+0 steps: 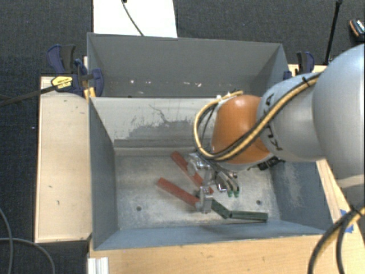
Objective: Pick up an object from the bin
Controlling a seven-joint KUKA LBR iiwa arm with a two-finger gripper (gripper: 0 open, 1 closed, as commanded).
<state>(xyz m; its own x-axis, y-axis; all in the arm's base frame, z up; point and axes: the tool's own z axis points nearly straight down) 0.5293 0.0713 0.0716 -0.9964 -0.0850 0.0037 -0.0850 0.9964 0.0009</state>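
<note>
Grey metal bin [102, 170]: gripper [203, 203] low at the right end of a flat red stick [175, 190], dark green angled piece [239, 214] just beside. Claw open or closed: cannot tell.

Grey bin [102, 170]; 2 red strips [175, 190]; 1 dark green strip [242, 214]; orange wrist cover [236, 127].

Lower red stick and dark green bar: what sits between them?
The end effector stands between the lower red stick and the dark green bar, per the camera view.
</note>
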